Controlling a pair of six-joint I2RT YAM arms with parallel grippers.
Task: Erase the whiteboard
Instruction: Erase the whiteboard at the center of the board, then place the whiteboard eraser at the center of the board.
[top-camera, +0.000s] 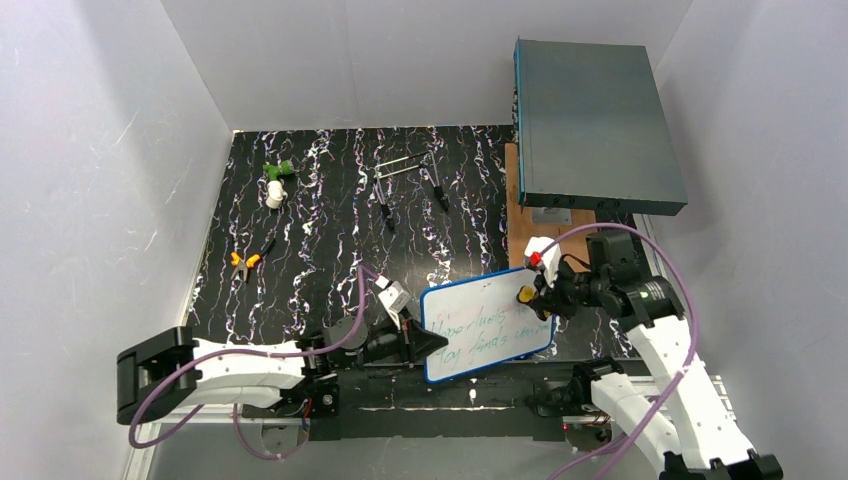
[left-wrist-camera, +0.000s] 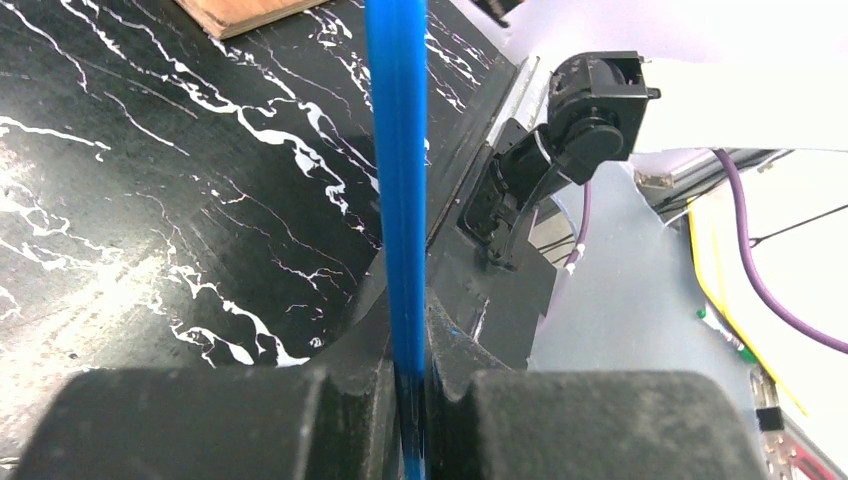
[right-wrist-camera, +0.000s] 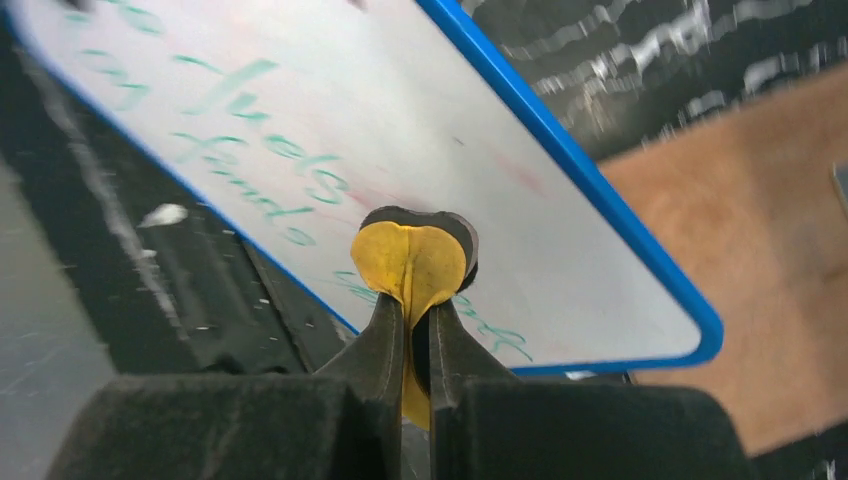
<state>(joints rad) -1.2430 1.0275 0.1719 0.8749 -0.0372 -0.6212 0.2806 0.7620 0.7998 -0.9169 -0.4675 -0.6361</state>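
Your left end effector (left-wrist-camera: 408, 345) clamps the whiteboard (top-camera: 480, 330) by its blue edge; your right end effector (right-wrist-camera: 415, 325) pinches a yellow pad (right-wrist-camera: 410, 262) over its writing.

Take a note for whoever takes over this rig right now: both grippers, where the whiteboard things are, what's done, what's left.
Left gripper: shut on the blue-framed, small rectangular whiteboard, clamping its left edge.
Right gripper: shut on a round yellow eraser pad, at the board's right end; contact unclear.
Done: board and pad are both gripped.
Left: green handwriting runs across the board; wipe it all off.
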